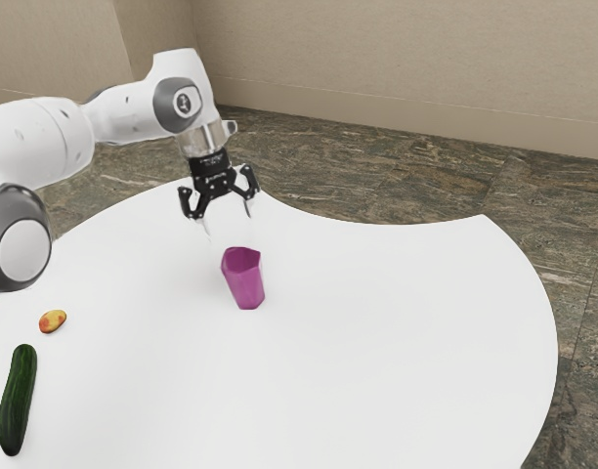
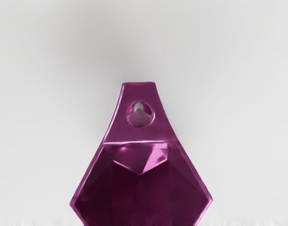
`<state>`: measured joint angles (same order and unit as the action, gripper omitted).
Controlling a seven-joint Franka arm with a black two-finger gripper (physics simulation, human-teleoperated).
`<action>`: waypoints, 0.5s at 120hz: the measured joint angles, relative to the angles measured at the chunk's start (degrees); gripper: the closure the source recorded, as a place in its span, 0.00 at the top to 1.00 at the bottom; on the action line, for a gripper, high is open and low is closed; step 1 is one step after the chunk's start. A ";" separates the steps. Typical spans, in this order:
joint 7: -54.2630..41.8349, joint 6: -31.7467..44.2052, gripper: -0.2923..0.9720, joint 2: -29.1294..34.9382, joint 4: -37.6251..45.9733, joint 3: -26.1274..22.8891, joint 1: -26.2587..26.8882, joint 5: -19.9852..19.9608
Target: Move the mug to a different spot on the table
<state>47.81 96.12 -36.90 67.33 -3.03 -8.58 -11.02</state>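
My gripper (image 1: 219,207) hangs above the white table (image 1: 397,332) with its two black fingers spread wide; nothing sits between them and they touch nothing. The purple mug (image 1: 244,277) stands upright on the table, mouth up, near the middle of the surface. In the exterior view, the gripper is higher than the mug and slightly toward the exterior view's left of it, with a clear gap between the fingertips and the mug's rim. In the wrist view the mug (image 2: 141,188) lies just under my hand and is seen from above: the rim is faceted, the inside is dark, and a flat handle (image 2: 140,101) with a round hole through it projects from one side of the rim over the bare table (image 2: 228,70). A dark green cucumber (image 1: 16,399) lies at the table's edge on the exterior view's left. A small yellow-red fruit (image 1: 53,320) rests near the cucumber's far end. Both are well apart from the mug.
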 joint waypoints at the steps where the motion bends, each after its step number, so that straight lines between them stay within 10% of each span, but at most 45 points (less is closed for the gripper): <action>1: 0.01 -0.15 0.75 0.88 0.29 0.02 0.14 0.10; 31: -7.66 -7.77 0.75 25.10 8.67 3.18 6.97 9.58; 60: -18.48 -9.50 0.76 29.58 15.03 4.11 10.06 11.54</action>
<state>29.33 86.62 -7.32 82.37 1.08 1.47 0.52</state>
